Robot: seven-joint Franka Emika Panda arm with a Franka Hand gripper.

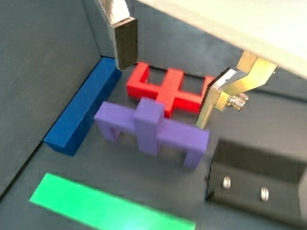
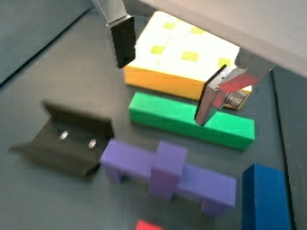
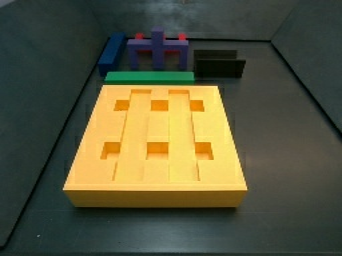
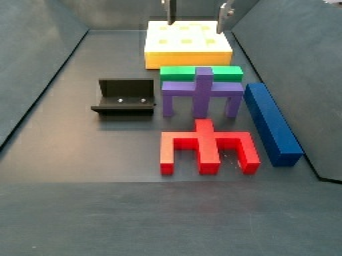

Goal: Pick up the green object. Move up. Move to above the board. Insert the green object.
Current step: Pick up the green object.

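Yellow-orange and biggest by far, the board [image 3: 158, 140] lies flat with all six square holes empty. Against its far edge, at twelve o'clock in a side view, lies the green object [image 3: 148, 76], a long bar on the floor — touching or just beside the board, untouched by the fingers. The blue bar [image 4: 273, 120] lies apart, past the purple piece [image 4: 202, 96] and the red piece [image 4: 205, 148], with the fixture [image 4: 123, 98] at nine o'clock of the purple one. The gripper [image 2: 166, 74] hangs above the green bar, its plates spread wide and holding nothing. Nothing is done yet — picking up, lifting, carrying and inserting all remain.
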